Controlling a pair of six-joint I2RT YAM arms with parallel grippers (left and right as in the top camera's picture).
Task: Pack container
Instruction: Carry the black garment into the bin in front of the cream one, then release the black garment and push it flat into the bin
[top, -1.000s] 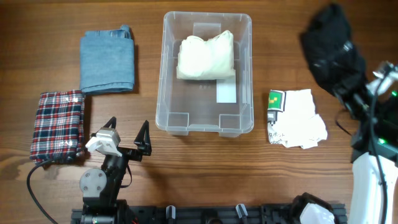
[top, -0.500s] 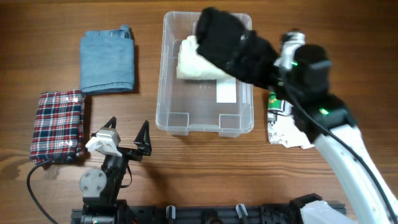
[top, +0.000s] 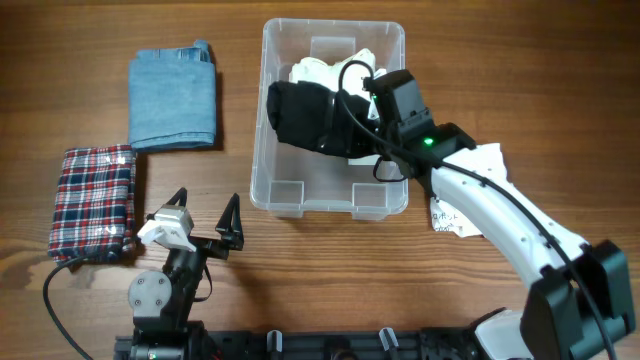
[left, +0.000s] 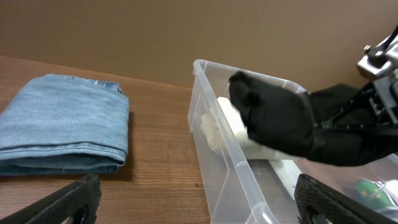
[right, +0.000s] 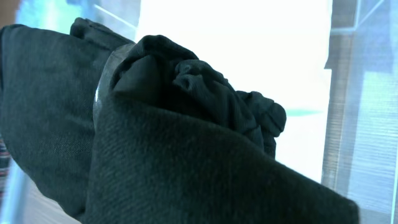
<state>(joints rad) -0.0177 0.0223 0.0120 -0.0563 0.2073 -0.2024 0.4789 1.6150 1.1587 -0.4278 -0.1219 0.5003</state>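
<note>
The clear container (top: 258, 160) stands at the table's middle, with a cream folded garment (top: 322, 70) in its far half. A black garment (top: 305, 115) hangs over the container's middle, partly inside its walls, and my right gripper (top: 362, 128) is shut on it. The cloth hides that gripper's fingers and fills the right wrist view as the black garment (right: 174, 143). My left gripper (top: 208, 197) is open and holds nothing near the front edge, left of the container. In the left wrist view the container (left: 214, 124) and black garment (left: 280, 118) lie ahead to the right.
Folded jeans (top: 172, 98) lie left of the container, and a plaid cloth (top: 92, 200) lies in front of them. A folded white printed garment sits to the container's right, under my right arm.
My right arm has swung from the far right to over the container, carrying the black garment down toward it. The left arm has not moved.
</note>
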